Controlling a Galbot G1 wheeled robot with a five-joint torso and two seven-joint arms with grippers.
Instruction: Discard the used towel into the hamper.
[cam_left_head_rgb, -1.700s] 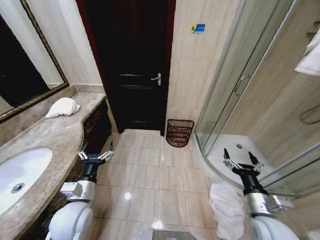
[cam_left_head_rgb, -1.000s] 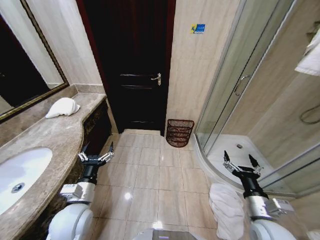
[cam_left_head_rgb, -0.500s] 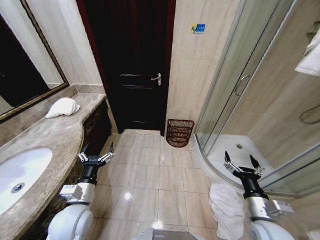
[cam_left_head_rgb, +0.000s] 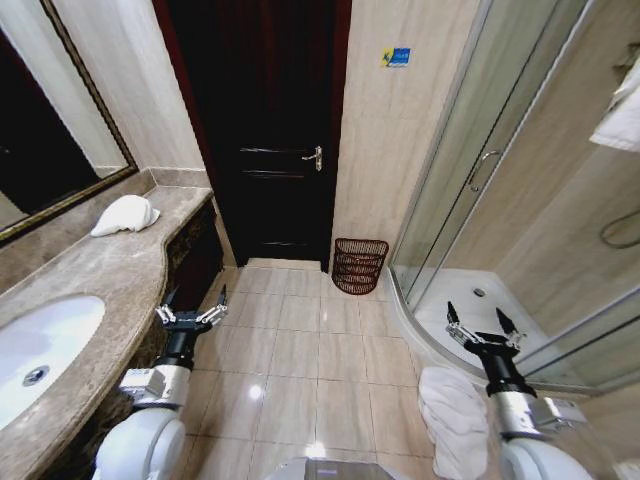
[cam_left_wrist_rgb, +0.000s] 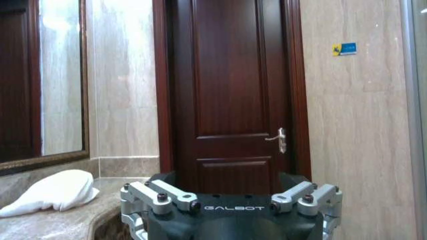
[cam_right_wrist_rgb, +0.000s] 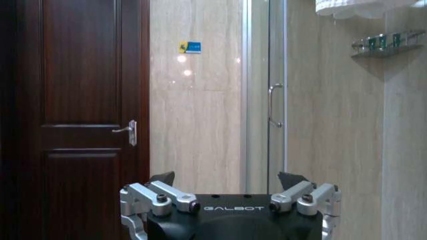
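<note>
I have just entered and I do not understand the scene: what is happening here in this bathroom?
The robot stands on the tiled floor and holds nothing. Its left hand, open, is beside the counter; its right hand, open, is above a white towel lying crumpled on the floor by the shower. The hamper stands against the far wall next to the door. Another folded towel rests on the counter.

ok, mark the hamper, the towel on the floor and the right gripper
hamper (cam_left_head_rgb: 359, 265), head view, front bars.
towel on the floor (cam_left_head_rgb: 455, 415), head view, middle of the heap.
right gripper (cam_left_head_rgb: 484, 322), head view, between its open fingers.
</note>
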